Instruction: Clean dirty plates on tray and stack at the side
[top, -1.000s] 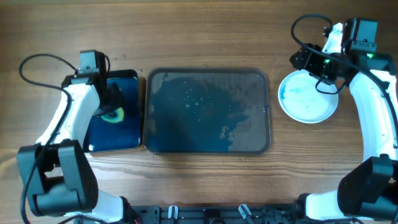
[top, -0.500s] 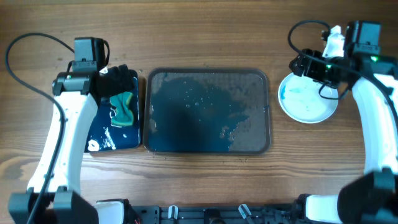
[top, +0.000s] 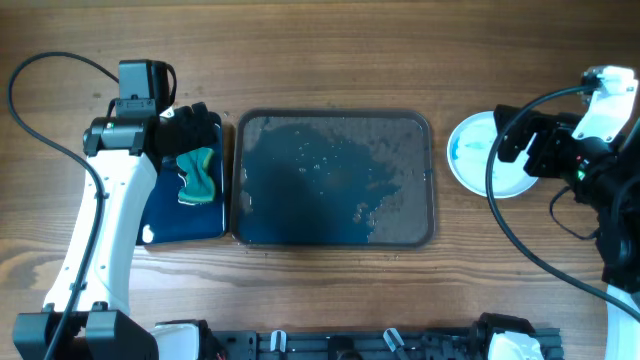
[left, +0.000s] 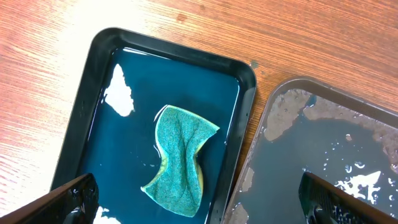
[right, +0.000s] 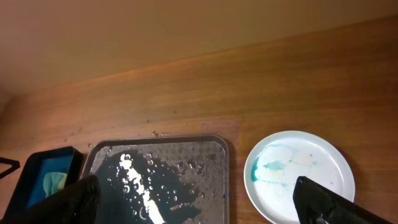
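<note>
The tray (top: 332, 120) lies mid-table, wet and dark, with no plate on it. A white plate (top: 468, 152) with a teal smear rests on the wood to the tray's right; I cannot tell if others lie under it. The right wrist view shows the same plate (right: 298, 171) and tray (right: 161, 177). My right gripper (top: 510, 140) hangs open above the plate's right part, holding nothing. My left gripper (top: 190, 130) stands open over the small tray's far end. In its wrist view the left gripper (left: 205, 202) is empty, above the sponge.
A smaller dark blue tray (top: 160, 215) of water sits left of the big tray, and a green sponge (top: 198, 175) lies loose in it. The sponge (left: 180, 158) looks crumpled. Black cables loop over the table at both far corners.
My left gripper has opened, let the sponge go into the small tray and lifted. My right arm has pulled back to the right and up, its jaws widening.
</note>
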